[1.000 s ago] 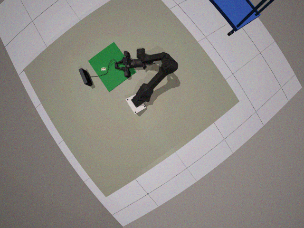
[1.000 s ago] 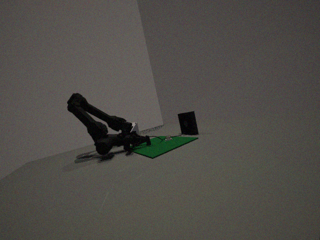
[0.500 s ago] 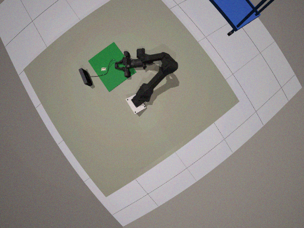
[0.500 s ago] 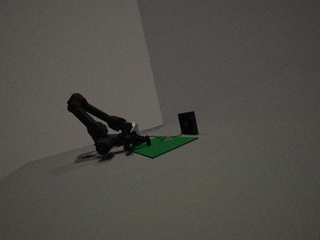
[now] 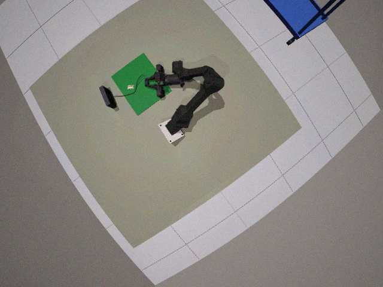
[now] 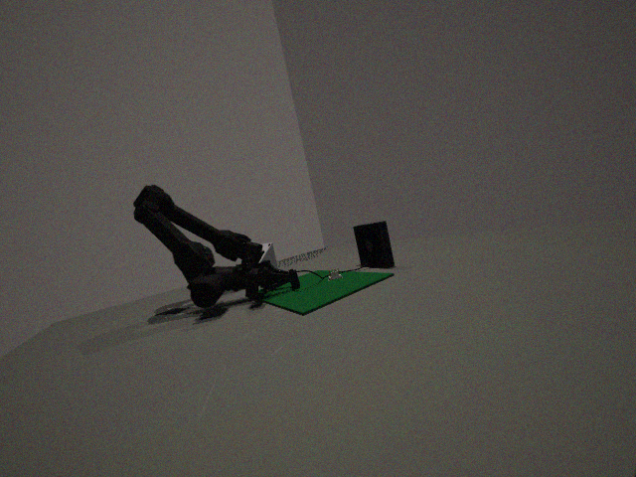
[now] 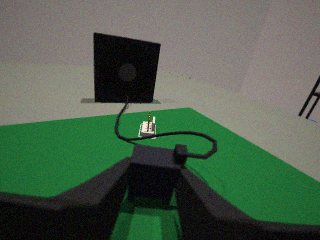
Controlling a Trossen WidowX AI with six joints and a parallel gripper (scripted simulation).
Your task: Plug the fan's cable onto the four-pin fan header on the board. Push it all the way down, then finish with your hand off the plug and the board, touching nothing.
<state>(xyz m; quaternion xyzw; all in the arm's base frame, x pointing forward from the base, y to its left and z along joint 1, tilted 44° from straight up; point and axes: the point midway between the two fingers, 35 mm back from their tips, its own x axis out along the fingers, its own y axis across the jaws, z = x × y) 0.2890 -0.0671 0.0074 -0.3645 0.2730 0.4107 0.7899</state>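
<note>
Green board: we see the flat green board [image 7: 60, 150] lying on the olive surface [image 5: 154, 185], with our arm [image 5: 197, 95] reaching over its near edge.
Tool: our tool [image 7: 152, 200] is clamped on the dark plug [image 7: 152, 172], its two fingers pressing the block from either side, low over the board.
Plug: it sits between the fingers, short of the header and apart from it; from the wrist view we cannot tell whether it touches the board.
Header: the small white four-pin header [image 7: 148, 129] stands upright on the board, beyond the plug, with thin pins rising from it.
Cable: the black cable [image 7: 200, 142] leaves a small dark collar on the plug's right side, loops out to the right, curves back past the header and runs to the fan.
Fan: the black square fan [image 7: 126, 68] stands upright on the surface just off the board's far edge, its round hub facing us.
Arm base: a white base plate [image 5: 162, 127] carries the arm, near the board's corner.
Elsewhere: a blue frame [image 5: 297, 12] stands well apart at the top view's upper right.
</note>
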